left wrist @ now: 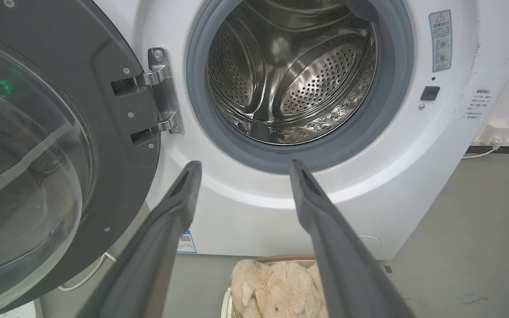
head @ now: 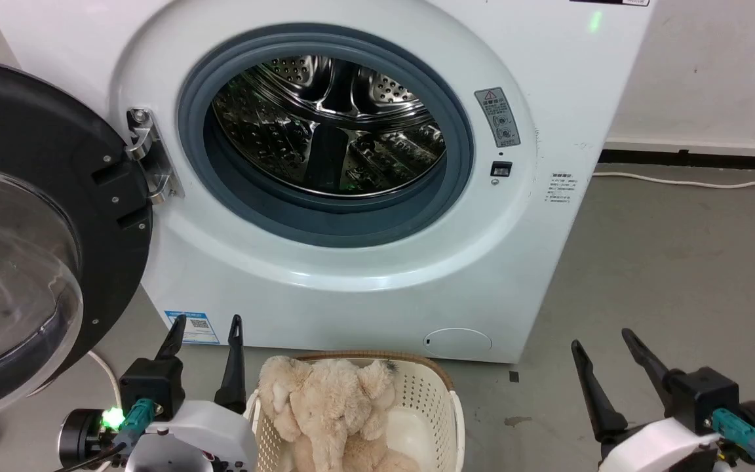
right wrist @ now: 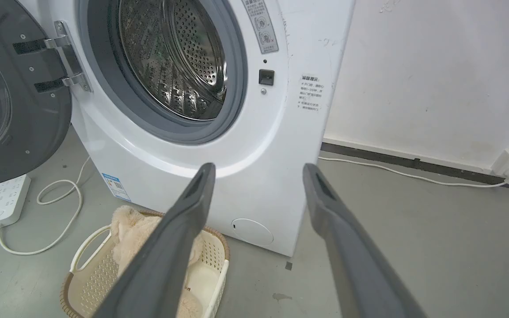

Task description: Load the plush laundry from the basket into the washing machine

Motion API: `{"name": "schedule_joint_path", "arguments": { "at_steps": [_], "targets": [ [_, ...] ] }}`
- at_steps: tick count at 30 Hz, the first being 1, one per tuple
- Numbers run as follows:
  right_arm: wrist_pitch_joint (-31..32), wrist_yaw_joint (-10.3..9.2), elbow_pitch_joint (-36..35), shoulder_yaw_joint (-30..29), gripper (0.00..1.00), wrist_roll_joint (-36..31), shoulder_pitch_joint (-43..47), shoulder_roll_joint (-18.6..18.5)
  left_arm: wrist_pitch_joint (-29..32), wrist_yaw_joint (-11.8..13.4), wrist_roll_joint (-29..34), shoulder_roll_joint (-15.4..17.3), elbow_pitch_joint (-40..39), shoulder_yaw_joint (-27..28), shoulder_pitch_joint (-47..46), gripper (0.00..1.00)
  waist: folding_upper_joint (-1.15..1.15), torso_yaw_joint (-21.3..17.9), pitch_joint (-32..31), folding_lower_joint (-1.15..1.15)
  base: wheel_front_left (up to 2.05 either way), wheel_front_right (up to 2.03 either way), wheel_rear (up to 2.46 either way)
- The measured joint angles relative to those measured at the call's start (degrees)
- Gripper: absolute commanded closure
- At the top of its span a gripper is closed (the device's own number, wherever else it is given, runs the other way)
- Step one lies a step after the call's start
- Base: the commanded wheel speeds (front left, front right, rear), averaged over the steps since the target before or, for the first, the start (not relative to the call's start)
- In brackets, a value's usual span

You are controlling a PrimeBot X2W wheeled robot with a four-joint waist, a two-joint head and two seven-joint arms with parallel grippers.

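Grey floor spreads beside washing machine and basket of plush laundry. Both left pincer and right pincer gape empty.

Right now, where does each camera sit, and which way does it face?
Head: high, looking down at the large white front-loading washing machine; both open jaws at lower corners.
Left wrist: faces the shiny perforated steel drum; own open jaws.
Right wrist: faces the machine from its right; own open jaws.
All share: fluffy beige plush toy in the oval cream plastic basket.

Plush laundry in basket before washing machine
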Motion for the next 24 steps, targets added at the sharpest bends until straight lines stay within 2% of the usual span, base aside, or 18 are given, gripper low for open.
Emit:
{"name": "schedule_joint_path", "arguments": {
  "at_steps": [24],
  "targets": [
    [-3.31,-0.01,-2.24,0.05,0.0,4.09,4.03,0.0,-0.92,-1.58,-5.58,3.02,-0.81,-0.78,1.99,0.0,0.0,-1.04,1.62,0.0,0.0,0.0,0.0]
  ]
}}
